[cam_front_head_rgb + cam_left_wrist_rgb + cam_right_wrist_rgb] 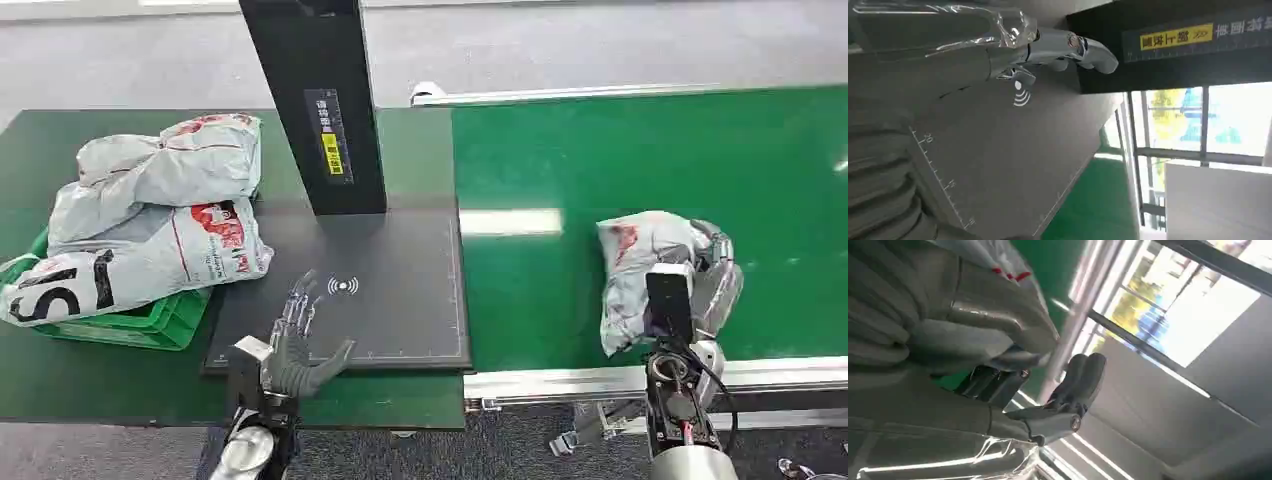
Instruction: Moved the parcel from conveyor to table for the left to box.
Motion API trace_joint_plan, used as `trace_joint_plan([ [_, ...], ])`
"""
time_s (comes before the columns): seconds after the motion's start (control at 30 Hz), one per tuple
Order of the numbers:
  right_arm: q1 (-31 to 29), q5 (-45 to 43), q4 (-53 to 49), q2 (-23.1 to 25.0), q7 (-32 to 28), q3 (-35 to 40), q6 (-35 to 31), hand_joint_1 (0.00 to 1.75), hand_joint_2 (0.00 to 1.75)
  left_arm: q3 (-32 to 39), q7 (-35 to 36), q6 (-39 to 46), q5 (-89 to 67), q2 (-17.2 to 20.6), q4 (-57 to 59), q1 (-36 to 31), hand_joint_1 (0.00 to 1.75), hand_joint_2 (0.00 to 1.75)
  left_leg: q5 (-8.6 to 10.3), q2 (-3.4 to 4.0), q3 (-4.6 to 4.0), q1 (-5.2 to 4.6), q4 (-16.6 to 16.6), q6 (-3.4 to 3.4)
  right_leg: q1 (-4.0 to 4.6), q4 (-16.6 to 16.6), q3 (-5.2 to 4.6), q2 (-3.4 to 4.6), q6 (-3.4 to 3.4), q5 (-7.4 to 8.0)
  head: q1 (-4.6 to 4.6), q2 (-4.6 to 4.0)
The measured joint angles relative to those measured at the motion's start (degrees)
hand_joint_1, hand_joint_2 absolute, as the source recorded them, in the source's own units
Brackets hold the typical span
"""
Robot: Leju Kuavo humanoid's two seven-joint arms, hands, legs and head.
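While a grey parcel point(640, 270) sits on the green conveyor point(640, 160), the right hand point(712, 280) wraps around it, gripping it. Well apart, the left hand point(298, 345) is held with fingers spread above the dark scanner pad point(400, 320). Beyond, more grey bags point(150, 215) fill a green crate point(150, 325).

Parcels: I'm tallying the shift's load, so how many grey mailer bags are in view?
3, as far as I can tell. Two are piled on the green crate at the table's left: an upper bag and a lower bag. The third parcel is on the conveyor, in the right hand. More may be hidden underneath.
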Motion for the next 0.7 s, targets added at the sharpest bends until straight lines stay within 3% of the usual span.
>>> trace_joint_plan([
  [0.23, 2.3, 1.6, -13.9, 3.8, 0.0, -3.8, -0.4, 1.75, 1.75, 0.0, -0.3, 0.5, 0.4, 0.0, -0.2, 0.0, 0.0, 1.75, 0.01, 0.04, -0.01, -0.01, 0.0, 0.0, -0.01, 0.0, -0.04, 0.02, -0.01, -0.01, 0.02, -0.02],
  [0.6, 3.4, 1.7, -18.5, 5.2, 0.0, -5.0, -0.4, 1.75, 1.75, 0.0, -0.3, 0.5, 0.4, 0.0, -0.3, 0.0, 0.0, 1.75, 0.01, 0.01, -0.01, -0.01, 0.0, 0.0, -0.02, 0.0, -0.05, 0.01, -0.01, 0.0, 0.02, 0.0],
  [0.7, 3.6, -4.5, -20.1, 5.5, 0.0, -5.0, -0.4, 1.75, 1.75, 0.0, -1.2, 1.8, 1.1, 0.0, -0.3, 0.0, 0.0, 1.75, 0.01, 0.0, -0.02, -0.01, 0.0, 0.0, -0.02, 0.0, -0.04, 0.0, 0.0, -0.01, 0.02, -0.02],
])
